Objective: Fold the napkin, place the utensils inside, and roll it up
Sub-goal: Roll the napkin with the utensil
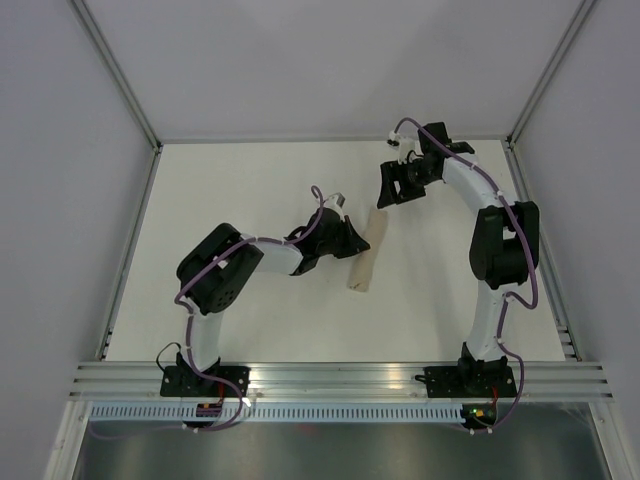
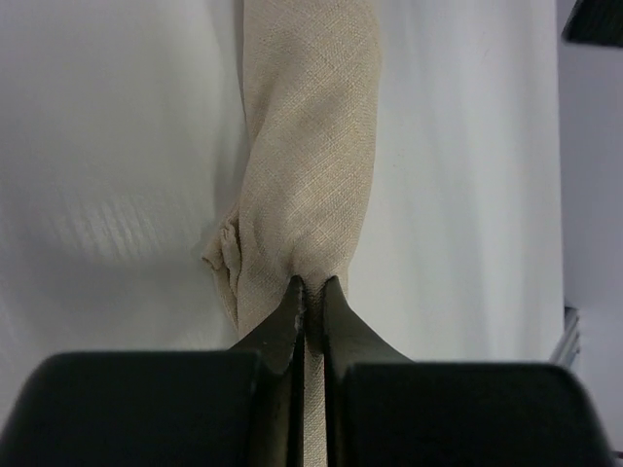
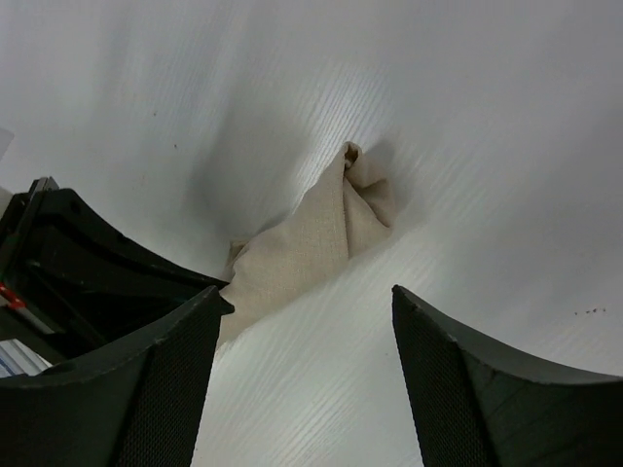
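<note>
White table (image 1: 250, 190), grey walls. We saw the napkin (image 1: 362, 258) rolled mid-table. The left gripper (image 2: 311, 292) was pinched tight on the napkin's edge. The right gripper (image 3: 310, 297) was spread, off the napkin's far end, apart. We judged: hold the roll snug, release gently. Utensils were hidden; we couldn't confirm them inside.

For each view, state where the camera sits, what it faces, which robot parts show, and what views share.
Top external: above, behind the bases, facing down at the table; both arms show.
Left wrist: behind the left end effector, shut on the napkin it faces.
Right wrist: behind the open right end effector, facing the napkin's end.
All share the napkin.
</note>
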